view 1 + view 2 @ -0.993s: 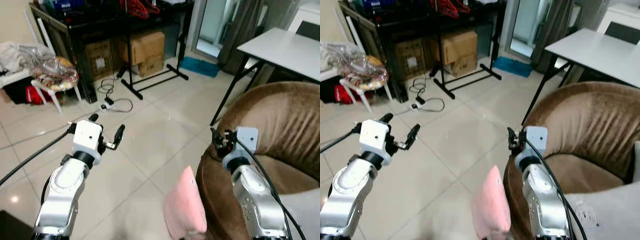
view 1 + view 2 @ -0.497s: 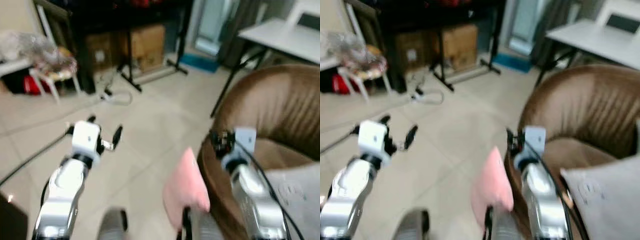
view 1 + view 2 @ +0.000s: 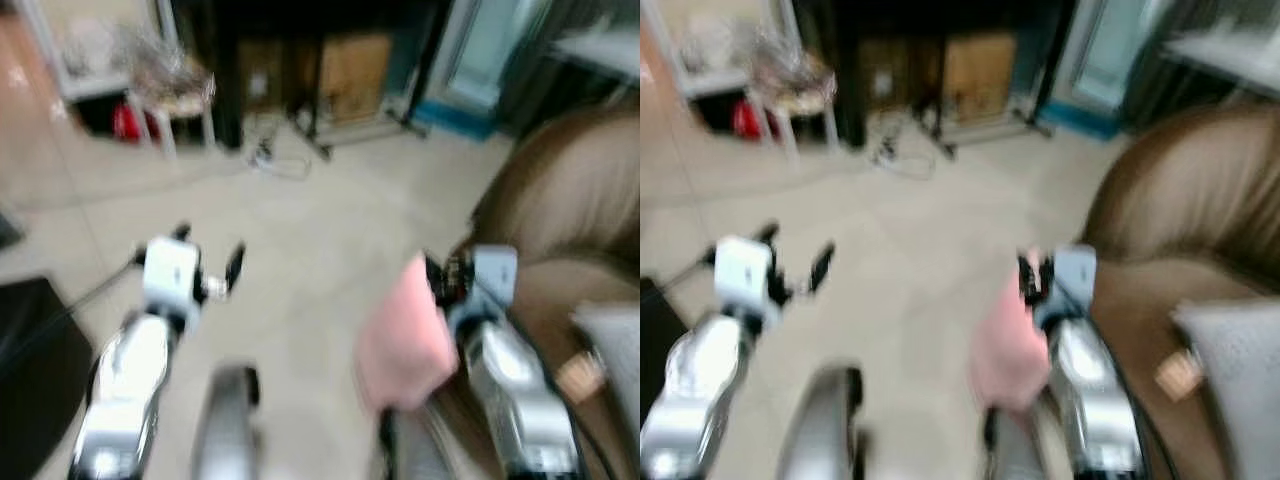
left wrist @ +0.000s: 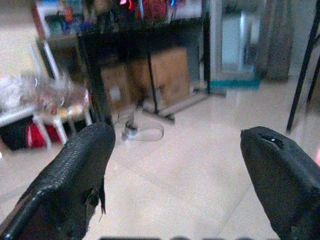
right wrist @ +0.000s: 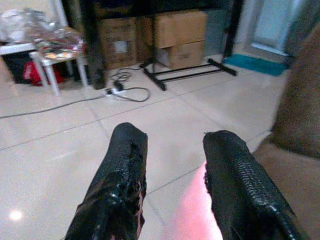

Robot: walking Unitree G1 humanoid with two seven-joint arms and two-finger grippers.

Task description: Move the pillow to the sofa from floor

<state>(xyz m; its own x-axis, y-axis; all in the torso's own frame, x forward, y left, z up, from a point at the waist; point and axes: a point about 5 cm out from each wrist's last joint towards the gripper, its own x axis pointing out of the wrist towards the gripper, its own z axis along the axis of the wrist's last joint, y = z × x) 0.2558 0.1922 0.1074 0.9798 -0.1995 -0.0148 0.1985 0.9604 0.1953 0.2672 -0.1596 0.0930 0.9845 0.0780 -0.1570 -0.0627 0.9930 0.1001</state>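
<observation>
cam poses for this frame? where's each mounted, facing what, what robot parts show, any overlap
Left and right eye: on the head, aimed forward and down, blurred; both arms, pink pillow, brown sofa, tiled floor.
Left wrist: along the open left gripper, toward a black rack and cardboard boxes.
Right wrist: along the open right gripper, above the pillow.
Shared: boxes, rack, floor.

Open tiled floor (image 3: 330, 230) is stretching out ahead, so plenty of room there. The brown sofa (image 3: 570, 190) is blocking the right side, with the pink pillow (image 3: 405, 335) leaning against its edge. Further back, a black rack (image 5: 150, 45), cardboard boxes (image 5: 180, 27), a cable (image 5: 125, 92) and a cluttered white stool (image 5: 55, 47) are crowding the floor
</observation>
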